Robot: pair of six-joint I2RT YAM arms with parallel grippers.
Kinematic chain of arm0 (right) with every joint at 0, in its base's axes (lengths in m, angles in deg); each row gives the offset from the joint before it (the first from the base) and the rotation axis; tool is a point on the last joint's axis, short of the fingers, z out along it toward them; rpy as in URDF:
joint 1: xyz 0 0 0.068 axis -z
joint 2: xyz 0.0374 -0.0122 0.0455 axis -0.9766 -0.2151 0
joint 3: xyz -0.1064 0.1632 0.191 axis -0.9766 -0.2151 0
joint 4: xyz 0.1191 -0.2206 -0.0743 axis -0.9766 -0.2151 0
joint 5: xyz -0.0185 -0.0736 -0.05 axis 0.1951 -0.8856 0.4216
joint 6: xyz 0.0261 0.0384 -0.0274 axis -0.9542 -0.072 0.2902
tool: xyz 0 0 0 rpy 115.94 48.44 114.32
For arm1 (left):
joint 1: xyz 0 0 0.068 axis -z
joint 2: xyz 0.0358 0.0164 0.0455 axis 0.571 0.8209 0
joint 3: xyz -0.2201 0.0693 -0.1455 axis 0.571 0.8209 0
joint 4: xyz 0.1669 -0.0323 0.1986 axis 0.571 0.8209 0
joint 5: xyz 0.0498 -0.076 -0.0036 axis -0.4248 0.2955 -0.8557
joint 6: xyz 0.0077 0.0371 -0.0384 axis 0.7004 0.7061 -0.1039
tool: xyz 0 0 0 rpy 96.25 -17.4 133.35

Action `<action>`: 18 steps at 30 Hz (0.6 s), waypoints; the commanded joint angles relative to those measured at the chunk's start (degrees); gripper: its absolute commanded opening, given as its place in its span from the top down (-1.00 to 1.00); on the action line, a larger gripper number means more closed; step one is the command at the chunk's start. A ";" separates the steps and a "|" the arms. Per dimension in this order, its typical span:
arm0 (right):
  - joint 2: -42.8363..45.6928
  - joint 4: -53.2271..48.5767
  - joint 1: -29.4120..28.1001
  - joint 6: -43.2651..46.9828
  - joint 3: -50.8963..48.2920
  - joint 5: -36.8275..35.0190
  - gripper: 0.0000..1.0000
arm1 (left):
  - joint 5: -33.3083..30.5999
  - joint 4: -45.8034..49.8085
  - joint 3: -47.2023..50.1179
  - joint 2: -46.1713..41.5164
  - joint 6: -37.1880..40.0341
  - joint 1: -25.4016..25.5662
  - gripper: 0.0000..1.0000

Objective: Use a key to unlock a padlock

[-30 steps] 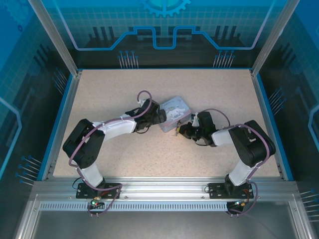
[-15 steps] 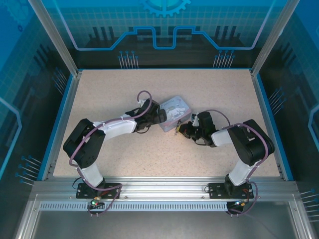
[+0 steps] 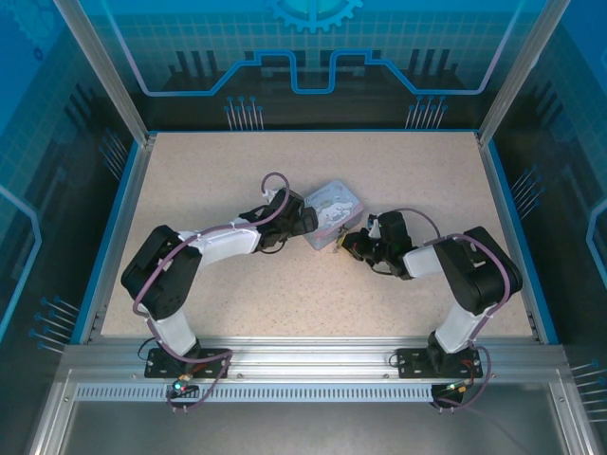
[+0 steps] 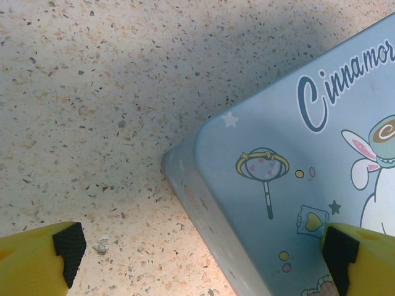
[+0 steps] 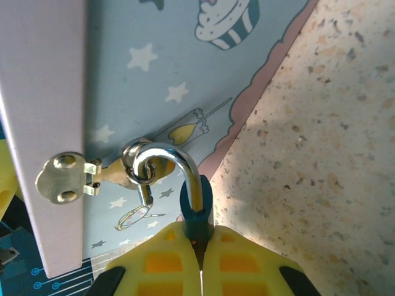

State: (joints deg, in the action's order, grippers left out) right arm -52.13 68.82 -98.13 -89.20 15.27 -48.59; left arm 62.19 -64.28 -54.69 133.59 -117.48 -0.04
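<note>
Bench (image 3: pixel 218 171), pale and speckled, fills the middle of the overhead view. A light blue tin (image 3: pixel 332 207) lies at an angle just above its centre, and both arms reach in to it.

The left gripper (image 4: pixel 202 250) stands spread wide and holds nothing. In its wrist view one black pad sits in the lower left corner over bare bench and the other in the lower right corner over the printed lid. The tin's corner lies between them, with a clear gap on the left side.

The right gripper (image 5: pixel 200 242) is squeezed shut on the padlock (image 5: pixel 196 209), whose dark blue body pokes out of the yellow fingers at the bottom centre of that wrist view. Its steel shackle (image 5: pixel 165 159) curves up and left through the ring of the brass hasp (image 5: pixel 62 179), which is fixed to the tin's lilac edge. I cannot tell whether the shackle is latched.

Risks, as I judge them:
- The tin is not clamped, so a pull or twist by the right arm could drag or swing it and strain the small hasp.
- The grip covers the padlock's lower end, where a keyhole would likely be, so a key may have no way in.
- The body is small and smooth, so it could slip from the pads.
</note>
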 commanded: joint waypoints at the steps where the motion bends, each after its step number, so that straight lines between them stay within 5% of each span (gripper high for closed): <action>1: -1.08 3.23 1.18 -1.27 0.13 -1.29 1.00 | 0.92 7.00 2.64 2.70 0.04 0.56 -0.98; 18: -2.26 6.32 3.17 -4.45 1.15 -2.20 1.00 | 1.90 6.67 2.90 3.35 0.19 0.61 -0.97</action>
State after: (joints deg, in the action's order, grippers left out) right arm -53.44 72.86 -96.19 -92.28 15.29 -48.72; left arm 63.22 -65.61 -54.28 133.85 -118.44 -0.04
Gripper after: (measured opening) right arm 0.050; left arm 0.988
